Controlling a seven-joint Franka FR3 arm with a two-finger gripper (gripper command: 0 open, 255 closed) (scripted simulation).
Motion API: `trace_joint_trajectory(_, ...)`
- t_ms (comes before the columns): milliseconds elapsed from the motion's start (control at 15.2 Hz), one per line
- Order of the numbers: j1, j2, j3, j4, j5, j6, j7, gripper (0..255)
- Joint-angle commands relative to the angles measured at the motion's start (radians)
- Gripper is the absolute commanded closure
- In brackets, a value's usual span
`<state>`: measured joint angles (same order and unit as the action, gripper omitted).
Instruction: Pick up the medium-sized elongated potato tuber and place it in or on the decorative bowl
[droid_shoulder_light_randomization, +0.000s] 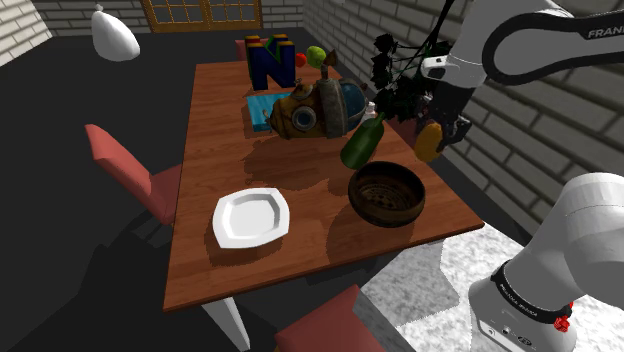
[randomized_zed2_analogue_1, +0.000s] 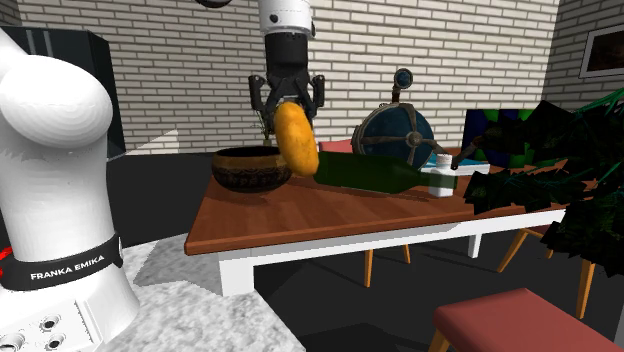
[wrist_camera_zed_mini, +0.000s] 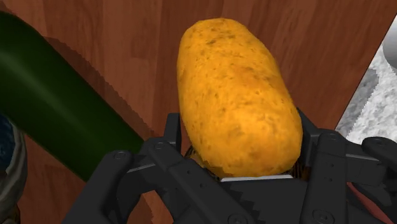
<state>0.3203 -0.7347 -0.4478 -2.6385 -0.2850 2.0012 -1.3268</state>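
Note:
An elongated orange-brown potato (wrist_camera_zed_mini: 238, 95) is clasped between my black fingers, its long end sticking out past them. My gripper (droid_shoulder_light_randomization: 441, 118) is shut on the potato (droid_shoulder_light_randomization: 430, 141) and holds it in the air above the wooden table (droid_shoulder_light_randomization: 220, 120), near the edge closest to the stand. The dark ribbed bowl (droid_shoulder_light_randomization: 386, 192) stands on the table just below and to the shoulder view's left of the potato. In the second exterior view the potato (randomized_zed2_analogue_1: 297, 138) hangs from the gripper (randomized_zed2_analogue_1: 288, 102), just right of the bowl (randomized_zed2_analogue_1: 250, 168) and higher than its rim.
A dark green bottle (droid_shoulder_light_randomization: 362, 143) lies on the table beside the bowl, close to the potato. A white plate (droid_shoulder_light_randomization: 250, 216), a round helmet-like object (droid_shoulder_light_randomization: 315, 108) and a blue and yellow block (droid_shoulder_light_randomization: 270, 60) are also on the table. Red chairs (droid_shoulder_light_randomization: 125, 165) stand around it.

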Motion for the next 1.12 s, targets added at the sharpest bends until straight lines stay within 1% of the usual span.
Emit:
trace_joint_trajectory(0, 0.002, -0.007, 0.007, 0.025, 0.006, -0.032, -0.001, 255)
trace_joint_trajectory(528, 0.01, -0.022, 0.034, 0.114, 0.027, -0.136, -0.002, 255)
trace_joint_trajectory(1056, 0.103, 0.004, 0.205, 0.101, 0.136, -0.116, 0.195, 255)
